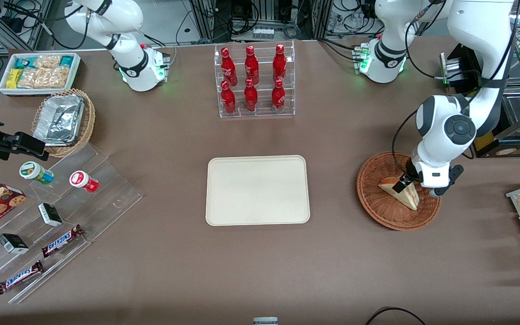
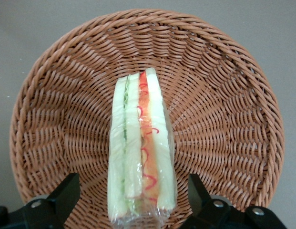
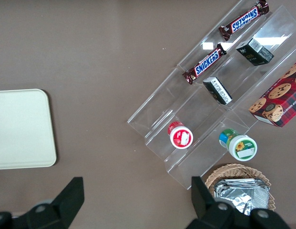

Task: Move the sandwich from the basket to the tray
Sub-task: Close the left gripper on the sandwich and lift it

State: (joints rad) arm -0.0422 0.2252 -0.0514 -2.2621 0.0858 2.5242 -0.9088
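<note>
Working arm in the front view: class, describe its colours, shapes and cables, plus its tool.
The working arm has glossy white rounded segments, dark grey joint rings and a round grey joint cap. A black cable loops along it. Its tool, over the basket, has black fingers.

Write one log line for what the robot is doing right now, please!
stage: reaching | pincer: open, straddling sandwich | sandwich: in basket, not lifted | tray: no sandwich yet
</note>
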